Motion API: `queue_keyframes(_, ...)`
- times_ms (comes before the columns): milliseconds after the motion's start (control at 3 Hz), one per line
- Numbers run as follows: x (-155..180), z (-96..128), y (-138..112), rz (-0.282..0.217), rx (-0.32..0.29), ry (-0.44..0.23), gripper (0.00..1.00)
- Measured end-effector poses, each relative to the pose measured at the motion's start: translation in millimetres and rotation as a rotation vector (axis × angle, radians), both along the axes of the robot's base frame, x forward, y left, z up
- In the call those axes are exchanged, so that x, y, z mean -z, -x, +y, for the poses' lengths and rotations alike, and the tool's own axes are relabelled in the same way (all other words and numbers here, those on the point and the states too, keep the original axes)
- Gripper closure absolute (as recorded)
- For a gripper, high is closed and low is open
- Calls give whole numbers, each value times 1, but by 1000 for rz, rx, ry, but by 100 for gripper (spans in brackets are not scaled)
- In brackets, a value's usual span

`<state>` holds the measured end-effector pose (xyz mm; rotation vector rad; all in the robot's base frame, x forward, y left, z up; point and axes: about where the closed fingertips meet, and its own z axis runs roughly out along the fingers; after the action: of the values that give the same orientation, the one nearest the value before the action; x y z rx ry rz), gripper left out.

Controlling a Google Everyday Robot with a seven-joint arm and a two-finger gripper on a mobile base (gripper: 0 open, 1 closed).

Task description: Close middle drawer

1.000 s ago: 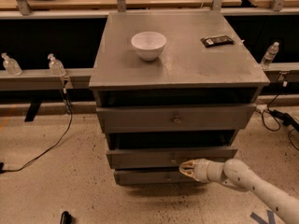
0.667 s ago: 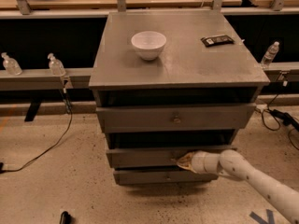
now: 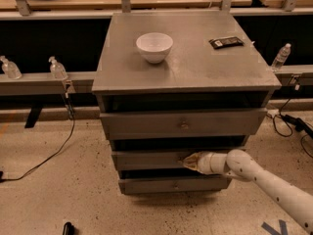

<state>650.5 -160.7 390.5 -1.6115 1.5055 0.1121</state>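
Observation:
The grey cabinet has three drawers. The middle drawer is the shallow grey front between the taller top drawer and the lowest drawer. A dark gap shows above it. My gripper on the white arm comes in from the lower right. Its tip rests against the centre of the middle drawer's front just right of the knob.
A white bowl and a small black flat object lie on the cabinet top. Bottles stand on the rails at left and right. Cables run over the speckled floor on both sides.
My gripper has moved up and forward, pushing the middle drawer's front in. The drawer front sits further in, and the gap above it is narrower.

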Motion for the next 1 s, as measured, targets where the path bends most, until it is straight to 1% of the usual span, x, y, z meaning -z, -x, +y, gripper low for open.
queue_keyframes(333, -7, 7, 1, -12, -24, -6, 100)
queue_keyframes(1000, -7, 7, 1, -12, -24, -6, 100)
